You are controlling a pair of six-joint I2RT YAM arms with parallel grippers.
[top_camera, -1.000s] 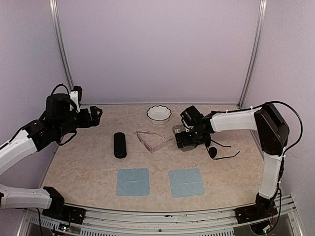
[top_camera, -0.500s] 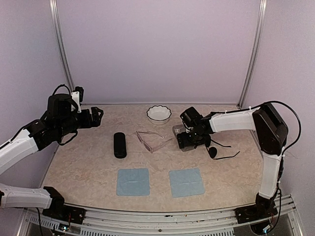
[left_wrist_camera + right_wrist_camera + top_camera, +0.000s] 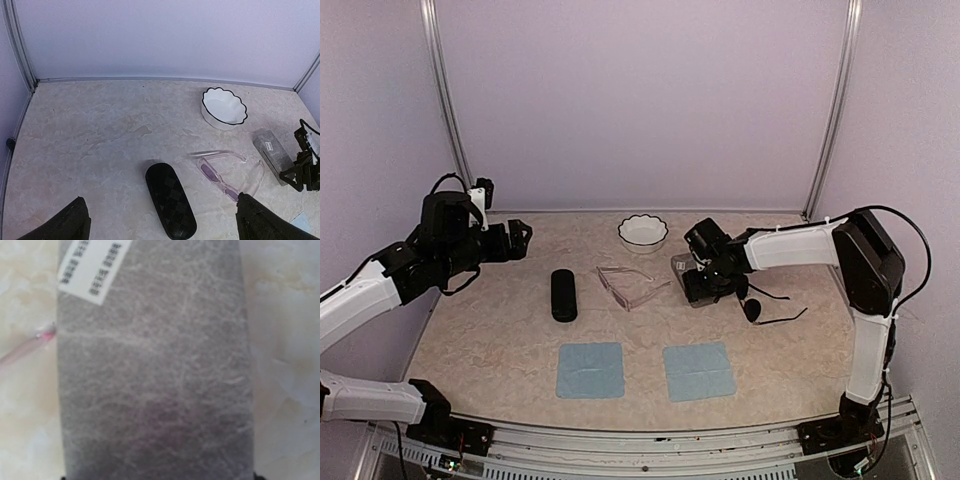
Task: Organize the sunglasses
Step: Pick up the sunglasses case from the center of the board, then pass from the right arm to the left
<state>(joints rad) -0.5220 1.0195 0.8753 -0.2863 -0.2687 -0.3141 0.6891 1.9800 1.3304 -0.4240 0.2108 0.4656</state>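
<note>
Directly under the right gripper (image 3: 708, 284) lies the grey speckled oblong case (image 3: 150, 370), its long axis running top to bottom in the wrist view; whether the jaws are parted or gripping cannot be told. The pale pinkish translucent plastic sunglasses (image 3: 630, 286) lie just beside that gripper on the side toward the left arm, and the round dark-lensed wire sunglasses (image 3: 761, 306) lie just beside it on the opposite side. The left gripper (image 3: 518, 240) hovers wide open, well apart from both pairs, so the right arm is judged nearer.
</note>
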